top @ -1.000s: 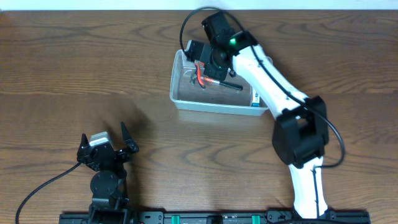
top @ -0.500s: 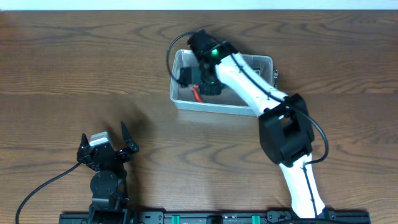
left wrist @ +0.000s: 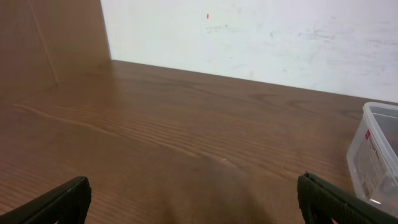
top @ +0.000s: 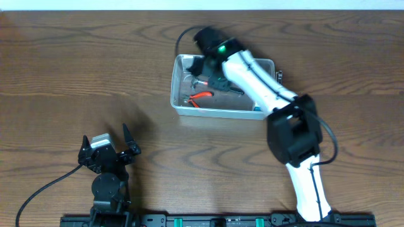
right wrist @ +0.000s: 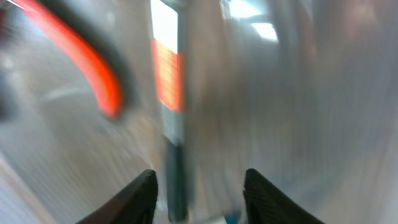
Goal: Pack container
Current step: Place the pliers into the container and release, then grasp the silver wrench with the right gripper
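Observation:
The clear plastic container (top: 178, 106) stands at the far middle of the table. Inside lie red-handled pliers (top: 199, 96) and a small hammer (top: 228, 87). My right gripper (top: 211, 73) reaches down into the container's far left part, jaws open and empty. The right wrist view is blurred: its open gripper (right wrist: 199, 193) is just above the container floor, with the red, white and dark hammer handle and a red pliers handle (right wrist: 93, 68) ahead. My left gripper (top: 106, 150) rests open and empty at the near left. The container's corner (left wrist: 376, 155) shows in the left wrist view.
A small blue-and-white box (top: 259, 108) lies at the container's near right corner. The right arm (top: 293, 135) stretches from the near edge across the table's right half. A white wall (left wrist: 261, 37) stands beyond the table's far edge.
My right gripper lowered into the container. The red-handled pliers and hammer now lie loose on its floor. The container slid slightly left. The left arm has not moved.

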Robot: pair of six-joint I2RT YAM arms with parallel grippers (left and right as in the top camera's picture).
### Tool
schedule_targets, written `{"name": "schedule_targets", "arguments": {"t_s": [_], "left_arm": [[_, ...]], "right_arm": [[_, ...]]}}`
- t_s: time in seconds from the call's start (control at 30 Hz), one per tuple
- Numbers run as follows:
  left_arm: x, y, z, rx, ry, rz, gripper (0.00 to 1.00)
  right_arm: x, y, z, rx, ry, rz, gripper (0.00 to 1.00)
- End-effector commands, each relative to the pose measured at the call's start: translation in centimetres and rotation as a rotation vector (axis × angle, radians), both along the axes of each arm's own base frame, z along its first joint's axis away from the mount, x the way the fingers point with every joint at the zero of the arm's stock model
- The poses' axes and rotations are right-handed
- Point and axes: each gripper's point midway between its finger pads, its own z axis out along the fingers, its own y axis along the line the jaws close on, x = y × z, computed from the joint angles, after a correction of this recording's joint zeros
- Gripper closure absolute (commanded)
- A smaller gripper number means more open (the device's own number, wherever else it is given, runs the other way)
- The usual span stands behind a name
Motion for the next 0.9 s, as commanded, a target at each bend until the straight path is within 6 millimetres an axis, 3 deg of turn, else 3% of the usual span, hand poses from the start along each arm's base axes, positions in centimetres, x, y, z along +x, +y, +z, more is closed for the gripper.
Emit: {"name": "schedule_targets", "arguments": {"t_s": [0.0, 0.1, 0.17, 0.23, 0.3, 0.4, 0.5, 0.87], "left_arm": [[-0.2, 0.3, -1.7, 0.009, 0.048, 0.018, 0.02], [-0.2, 0.3, -1.7, 0.009, 0.048, 0.018, 0.02], [-0.2, 0.3, -1.7, 0.009, 0.048, 0.018, 0.02], [-0.2, 0.3, -1.7, 0.009, 0.048, 0.018, 0.02], [-0.2, 0.3, -1.7, 0.009, 0.048, 0.018, 0.02], [-0.2, 0.3, -1.7, 0.009, 0.048, 0.018, 0.02], [-0.2, 0.3, -1.7, 0.009, 0.048, 0.018, 0.02], [-0.2, 0.3, -1.7, 0.009, 0.048, 0.018, 0.02]], "right_arm": [[2.8, -4.1, 8.6, 0.220, -0.147, -0.421, 0.43], [3.2, -8.3, 13.5, 0.384, -0.196, -0.684, 0.32], [3.0, -11.1, 16.2, 0.498, -0.196, -0.800, 0.30], [2.8, -13.6, 17.5, 0.569, -0.178, -0.872, 0.30], [2.4, -16.4, 17.6, 0.586, -0.155, -0.957, 0.32], [1.2, -20.2, 15.7, 0.541, -0.092, -1.091, 0.39], [-0.6, -22.1, 12.8, 0.473, 0.012, -1.184, 0.42], [-3.7, -21.7, 2.6, 0.352, 0.199, -1.248, 0.41]]}}
